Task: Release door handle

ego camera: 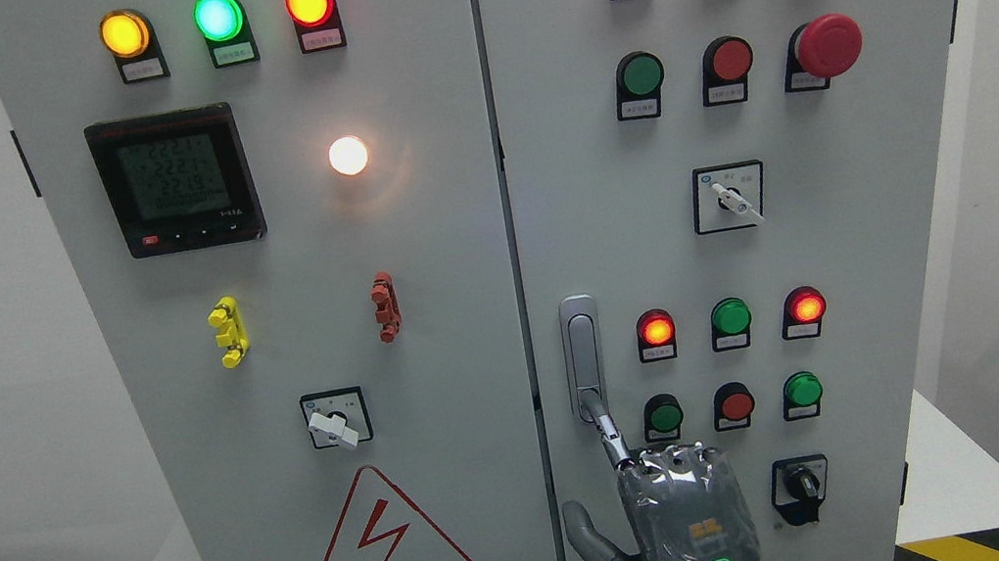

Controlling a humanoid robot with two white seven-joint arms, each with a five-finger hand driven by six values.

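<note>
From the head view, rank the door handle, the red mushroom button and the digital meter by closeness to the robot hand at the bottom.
1. Door handle: just above the hand, one finger touching its lower end.
2. Red mushroom button: upper right of the right door.
3. Digital meter: upper left, on the left door.

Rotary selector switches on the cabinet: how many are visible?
3. One rotary selector switch low on the left door, one mid-height on the right door, one at its bottom right. None seems hidden, though the hand covers some panel.

Grey metallic hand (green-lit oval, orange logo)
</note>
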